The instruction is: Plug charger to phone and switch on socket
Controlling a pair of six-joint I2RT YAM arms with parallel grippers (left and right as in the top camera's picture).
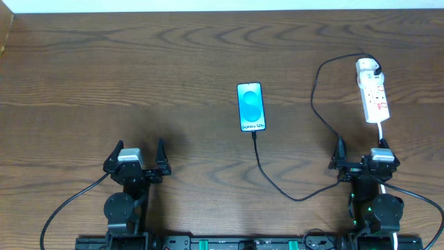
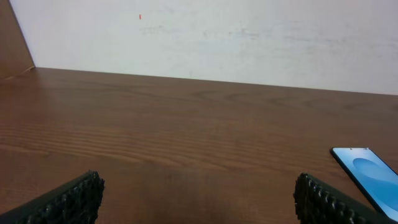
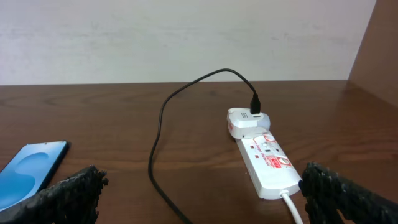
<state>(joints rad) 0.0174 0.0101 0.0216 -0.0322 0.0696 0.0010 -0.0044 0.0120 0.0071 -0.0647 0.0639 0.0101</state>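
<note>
Brown wood table (image 1: 104, 76): overhead, the phone (image 1: 250, 107) lies dead centre and the charger (image 1: 312, 97) loops from its 6 o'clock edge to the power strip (image 1: 374, 97) at 2 o'clock. The left gripper (image 1: 137, 161) and right gripper (image 1: 362, 158) sit spread wide and empty at 7 and 5 o'clock, so I reckon nothing more is next, a rest for both arms. Left wrist view only catches the phone's corner, cut off at 4 o'clock; right wrist view has the power strip at 5 o'clock, but its switch is too small to read, and I can't tell if the tip is seated in the phone.
</note>
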